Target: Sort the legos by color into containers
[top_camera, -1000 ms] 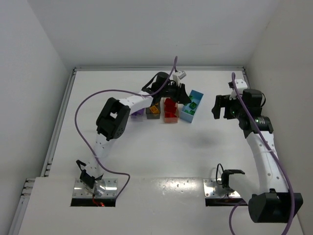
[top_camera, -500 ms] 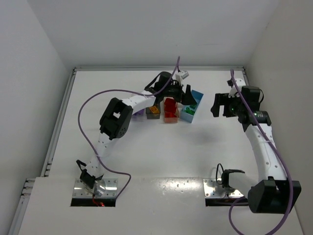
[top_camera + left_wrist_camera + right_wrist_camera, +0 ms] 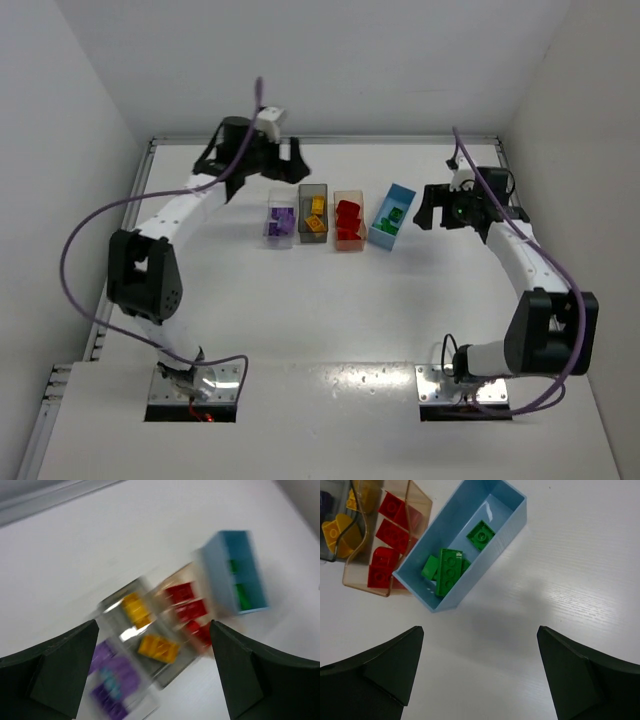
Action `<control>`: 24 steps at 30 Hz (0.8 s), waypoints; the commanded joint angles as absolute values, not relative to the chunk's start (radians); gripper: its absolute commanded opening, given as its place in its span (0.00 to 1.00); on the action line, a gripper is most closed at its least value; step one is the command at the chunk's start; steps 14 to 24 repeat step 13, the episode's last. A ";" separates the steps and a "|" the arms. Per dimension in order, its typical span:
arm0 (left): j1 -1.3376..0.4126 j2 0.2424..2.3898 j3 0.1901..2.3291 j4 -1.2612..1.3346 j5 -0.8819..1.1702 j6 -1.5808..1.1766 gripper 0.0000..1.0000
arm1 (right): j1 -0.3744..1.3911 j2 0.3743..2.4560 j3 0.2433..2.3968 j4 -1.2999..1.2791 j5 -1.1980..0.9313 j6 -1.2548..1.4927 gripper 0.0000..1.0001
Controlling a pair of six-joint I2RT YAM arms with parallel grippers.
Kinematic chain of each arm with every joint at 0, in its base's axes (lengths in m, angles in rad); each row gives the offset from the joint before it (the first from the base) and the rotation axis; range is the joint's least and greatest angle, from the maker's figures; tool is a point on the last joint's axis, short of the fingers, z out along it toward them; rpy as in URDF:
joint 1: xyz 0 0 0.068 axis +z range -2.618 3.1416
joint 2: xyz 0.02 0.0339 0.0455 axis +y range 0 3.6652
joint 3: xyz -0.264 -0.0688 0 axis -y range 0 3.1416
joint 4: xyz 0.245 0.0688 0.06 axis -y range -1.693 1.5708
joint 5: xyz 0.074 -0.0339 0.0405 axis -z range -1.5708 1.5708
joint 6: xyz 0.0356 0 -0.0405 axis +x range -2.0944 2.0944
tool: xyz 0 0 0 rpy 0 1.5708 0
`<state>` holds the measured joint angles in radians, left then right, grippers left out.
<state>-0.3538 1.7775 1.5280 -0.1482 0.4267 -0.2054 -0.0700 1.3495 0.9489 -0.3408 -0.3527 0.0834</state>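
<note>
Across the far middle of the tabletop [image 3: 300, 320] the four containers [image 3: 313, 188] stand in a row, and every one of the legos [image 3: 347, 214] I can find is already inside one. I read purple bricks [image 3: 279, 224] in the clear bin [image 3: 281, 195], yellow-orange bricks [image 3: 316, 217] in the smoky grey bin [image 3: 326, 200], red bricks [image 3: 390, 530] in the tan bin [image 3: 348, 246], and green bricks [image 3: 447, 570] in the light blue bin [image 3: 487, 557], which lies angled away from the other three. No loose brick shows on the bare surface in any view.

My left gripper [image 3: 154, 627] hangs above the row with jaws spread wide and nothing between them. That wrist view is smeared, so I take colours from it and little else. My right gripper [image 3: 480, 630] hovers beside the light blue bin, clear of it, equally wide and equally empty.

How would these handle? I reckon light, hard and stiff: glossy plastic with slick flat sides, not fragile at all. If one needs lifting, I'd pinch across two opposite side walls rather than the studded top. The lone green square [image 3: 481, 534], apart from its neighbours, looks easiest. The bins look thin-walled and light too, so a nudge would likely slide them.
</note>
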 commanded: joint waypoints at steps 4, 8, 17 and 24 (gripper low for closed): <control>-0.115 1.596 1.200 -0.259 0.292 -0.198 1.00 | -0.093 1.500 1.014 -0.239 -0.370 0.121 0.96; -0.097 1.523 1.097 -0.249 0.155 -0.198 1.00 | -0.112 1.566 1.037 -0.229 -0.379 0.121 0.96; -0.077 1.514 1.039 -0.213 0.143 -0.198 1.00 | -0.112 1.588 1.057 -0.229 -0.379 0.121 0.96; -0.077 1.514 1.039 -0.213 0.143 -0.198 1.00 | -0.112 1.588 1.057 -0.229 -0.379 0.121 0.96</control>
